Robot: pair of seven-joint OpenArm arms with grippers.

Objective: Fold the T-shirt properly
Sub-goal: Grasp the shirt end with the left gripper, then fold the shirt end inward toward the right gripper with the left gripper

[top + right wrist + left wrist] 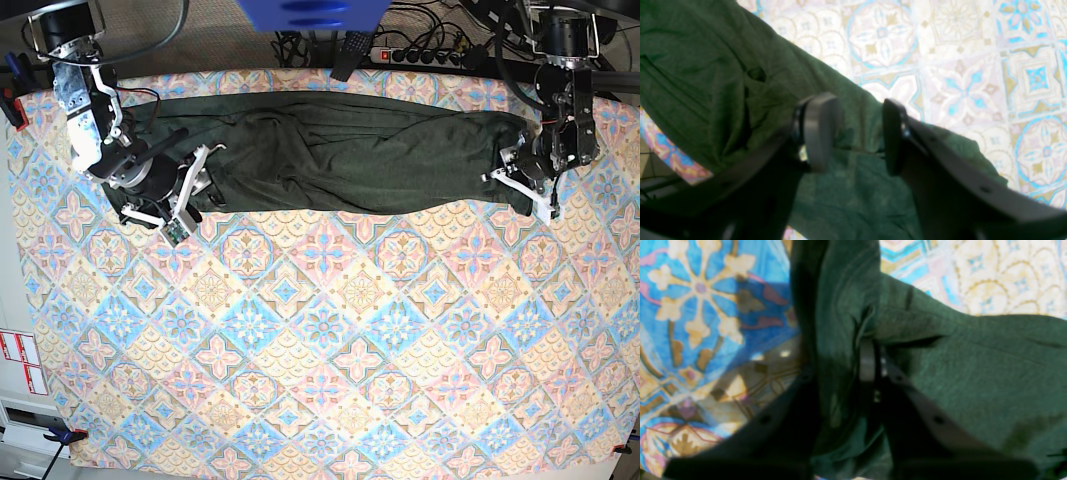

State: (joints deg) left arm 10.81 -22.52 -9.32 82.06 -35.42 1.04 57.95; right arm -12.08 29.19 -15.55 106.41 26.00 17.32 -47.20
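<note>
Olive T-shirt (340,150) pinched in left end effector (873,356), upper right; right end effector (850,133) agape, needing closure before lifting together.

Left claw (873,363) pinched, right claw (850,133) agape

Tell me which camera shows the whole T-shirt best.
The base view: the T-shirt lies stretched across the table's far edge, both ends visible. The left wrist view shows only bunched fabric pinched in the left gripper; the right wrist view shows a fold between the open right gripper.
</note>
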